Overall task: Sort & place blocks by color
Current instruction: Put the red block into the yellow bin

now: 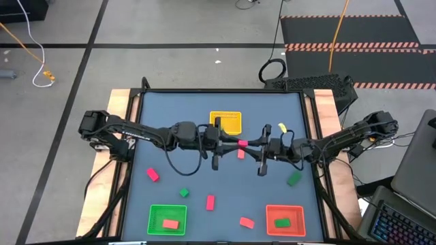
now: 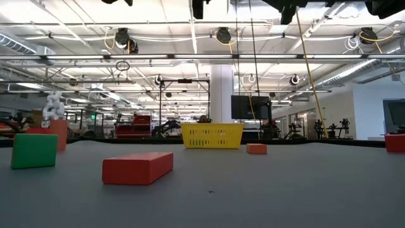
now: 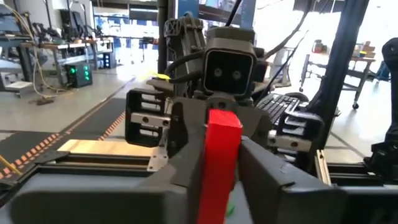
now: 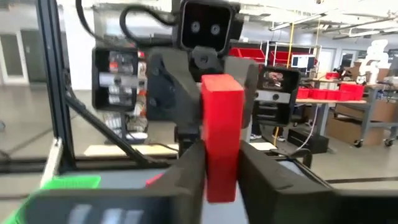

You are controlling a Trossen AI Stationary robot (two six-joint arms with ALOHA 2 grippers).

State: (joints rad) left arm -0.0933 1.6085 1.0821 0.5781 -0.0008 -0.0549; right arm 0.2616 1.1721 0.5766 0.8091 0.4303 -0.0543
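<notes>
I had both arms meeting mid-air over the tabletop (image 1: 170,136), left gripper (image 3: 219,180) and right gripper (image 4: 222,171) fingers clamped on one red rectangular bar (image 1: 242,143), presumably handing it across.

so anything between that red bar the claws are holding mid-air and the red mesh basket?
Nothing visible. The red bar-shaped block sits between the left claw and right claw, high over table centre. The red mesh basket at the near right corner has open air above it.
</notes>
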